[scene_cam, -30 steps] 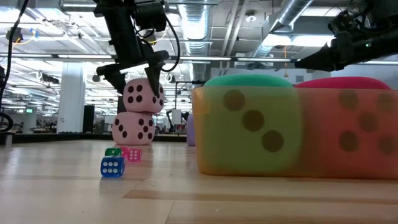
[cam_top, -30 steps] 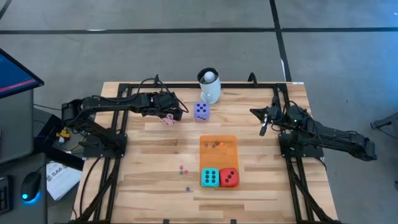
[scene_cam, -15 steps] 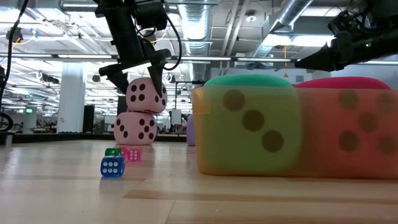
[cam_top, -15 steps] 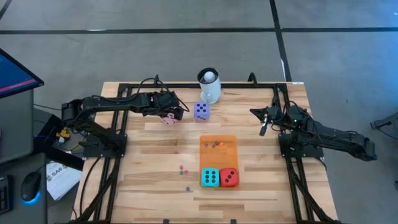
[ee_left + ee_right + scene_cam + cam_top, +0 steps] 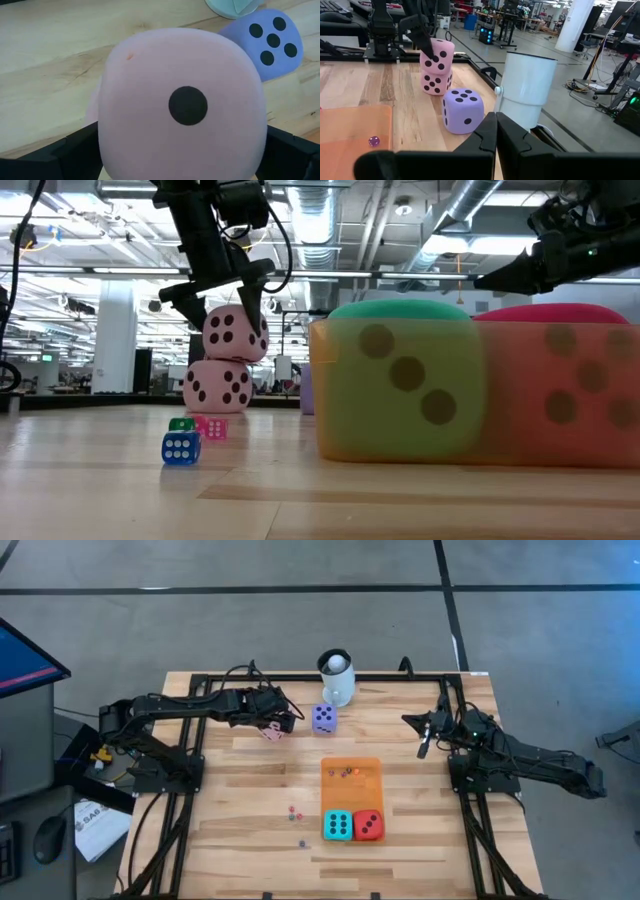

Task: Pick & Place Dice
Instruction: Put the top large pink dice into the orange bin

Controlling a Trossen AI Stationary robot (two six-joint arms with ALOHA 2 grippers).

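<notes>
A large hall with pipes and lamps under the ceiling is seen behind the wooden table (image 5: 250, 800). Near the left rear part of the table two pink dice are stacked: the upper pink die (image 5: 235, 332) is placed on the lower pink die (image 5: 217, 387), a little turned against it. The left gripper (image 5: 215, 298) is positioned over the upper die, with its fingers spread wide on both sides of it; whether the die is pressed by them cannot be told. Just beside the stack, a purple die (image 5: 324, 718) is found, and the white mug (image 5: 336, 678) with a ball in it is standing behind this one. An orange tray (image 5: 351, 788) is laid in the middle; the teal die (image 5: 337, 825) and the red die (image 5: 368, 825) are set side by side, touching, on its front end. Some tiny coloured dice (image 5: 295, 811) are scattered left of the tray. The right gripper (image 5: 423, 748) is held above the right side, fully closed, with nothing in it.
</notes>
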